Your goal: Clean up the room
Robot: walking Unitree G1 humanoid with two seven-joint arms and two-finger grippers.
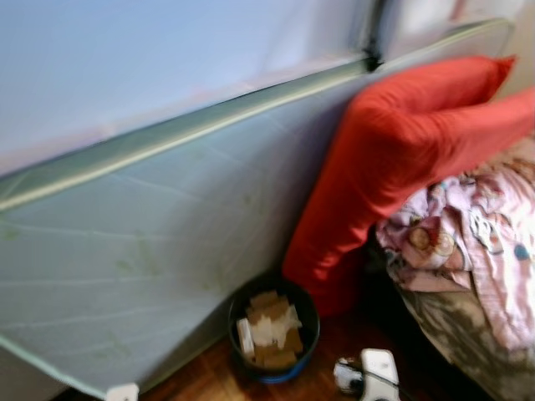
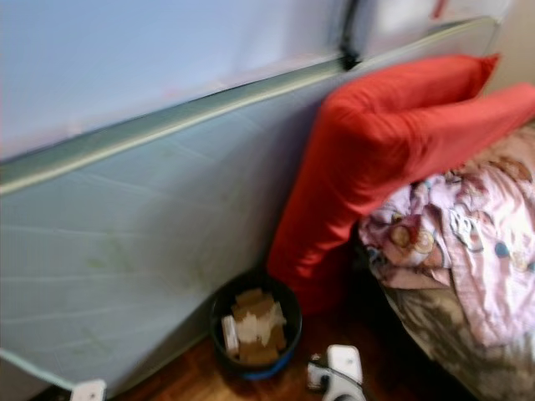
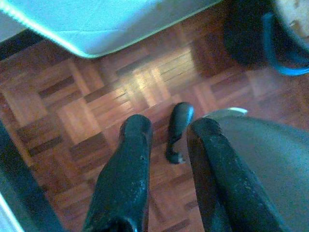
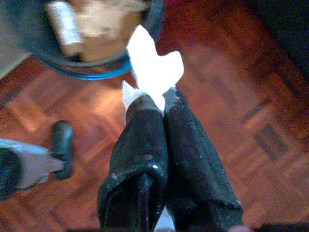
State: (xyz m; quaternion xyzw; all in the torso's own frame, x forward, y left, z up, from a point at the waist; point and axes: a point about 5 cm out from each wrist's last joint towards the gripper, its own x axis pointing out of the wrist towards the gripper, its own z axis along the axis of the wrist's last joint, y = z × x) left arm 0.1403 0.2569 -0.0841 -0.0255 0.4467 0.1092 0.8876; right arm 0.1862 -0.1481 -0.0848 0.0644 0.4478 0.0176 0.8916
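A dark waste bin [image 1: 274,334] with a blue rim is seen on the wooden parquet floor [image 3: 96,111], at the foot of a pale mattress [image 1: 150,242] stood on edge; cardboard scraps [image 1: 269,330] are held inside it. Beside the bin, a red pillow [image 1: 393,159] is leaned against the mattress. A white crumpled tissue [image 4: 154,72] is pinched between the closed fingers of the right gripper [image 4: 153,104], just short of the bin's rim. The left gripper [image 3: 166,130] is held narrowly parted and empty, near the bin.

Waste bin [image 1: 274,334]: on floor [image 1: 209,380], before leaning mattress [image 1: 150,251], left of pillow [image 1: 393,159].
Blanket [image 1: 476,251]: right of pillow.
Cardboard scraps [image 1: 272,330]: in bin.
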